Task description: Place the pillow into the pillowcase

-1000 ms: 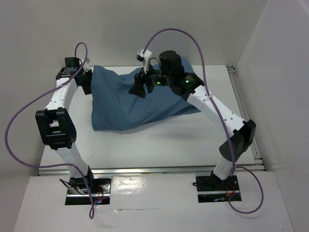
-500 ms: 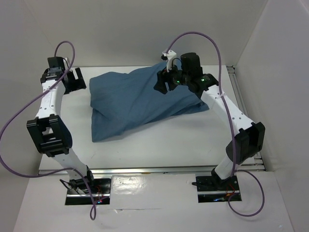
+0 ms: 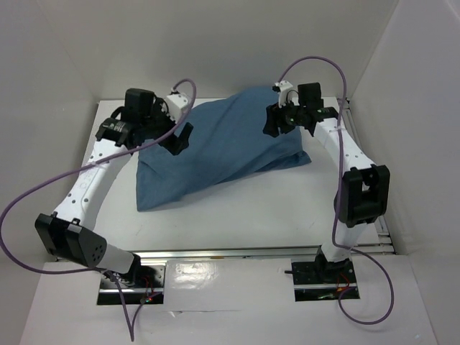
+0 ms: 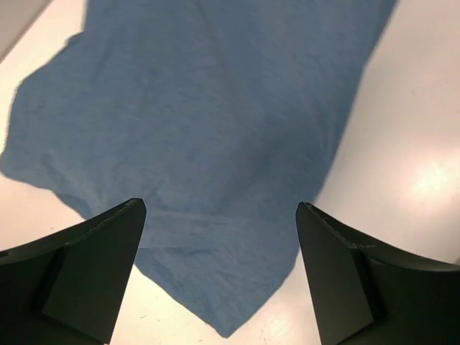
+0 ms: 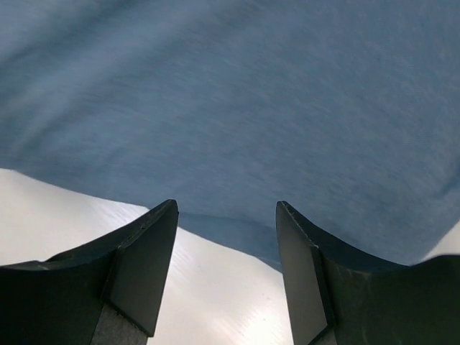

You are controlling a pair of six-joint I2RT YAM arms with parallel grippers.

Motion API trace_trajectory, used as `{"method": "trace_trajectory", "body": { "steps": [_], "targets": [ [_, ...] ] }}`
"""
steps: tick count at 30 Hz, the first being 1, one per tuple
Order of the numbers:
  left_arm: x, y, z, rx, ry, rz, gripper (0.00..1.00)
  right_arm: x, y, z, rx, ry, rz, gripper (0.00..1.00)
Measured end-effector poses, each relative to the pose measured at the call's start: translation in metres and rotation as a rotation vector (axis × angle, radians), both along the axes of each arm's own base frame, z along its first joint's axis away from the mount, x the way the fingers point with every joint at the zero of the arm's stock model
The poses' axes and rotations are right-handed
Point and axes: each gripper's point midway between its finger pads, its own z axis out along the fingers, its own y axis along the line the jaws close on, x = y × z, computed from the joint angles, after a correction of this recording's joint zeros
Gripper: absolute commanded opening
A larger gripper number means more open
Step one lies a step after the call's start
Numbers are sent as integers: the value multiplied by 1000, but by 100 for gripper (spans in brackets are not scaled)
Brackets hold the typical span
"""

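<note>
Jaws wide, nothing held

My left gripper [image 3: 181,136] and right gripper [image 3: 273,123] hung spread and empty over opposite ends of the pillowcase [image 3: 215,154], which lay plump on the table [image 3: 237,215]; no pillow showed, so I judged it inside.

No legible text, no labels, no numbers anywhere

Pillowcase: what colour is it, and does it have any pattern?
The pillowcase is plain dusty blue, no pattern, just wrinkles. The left wrist view shows it best.
</note>
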Motion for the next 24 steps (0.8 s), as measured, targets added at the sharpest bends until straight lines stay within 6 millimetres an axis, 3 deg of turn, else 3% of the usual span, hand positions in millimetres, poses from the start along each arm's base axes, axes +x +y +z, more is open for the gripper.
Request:
{"method": "trace_trajectory", "body": {
  "steps": [3, 8, 13, 18, 21, 24],
  "targets": [
    [-19, -15, -11, 27, 35, -80, 100, 10, -17, -24, -28, 61, -24, 62],
    [-41, -43, -30, 121, 75, -247, 100, 16, -26, -52, -41, 165, 37, 61],
    [-68, -65, -63, 264, 87, -403, 100, -11, -44, -64, -72, 194, 159, 63],
    [-92, -55, -110, 445, 123, -469, 100, -58, -55, -81, -134, 248, 272, 63],
    [-86, -50, -111, 505, 75, -435, 100, -81, -60, -91, -162, 287, 308, 63],
    [-68, -46, -98, 557, -42, -341, 100, -93, -69, -105, -202, 317, 306, 63]
  ]
}}
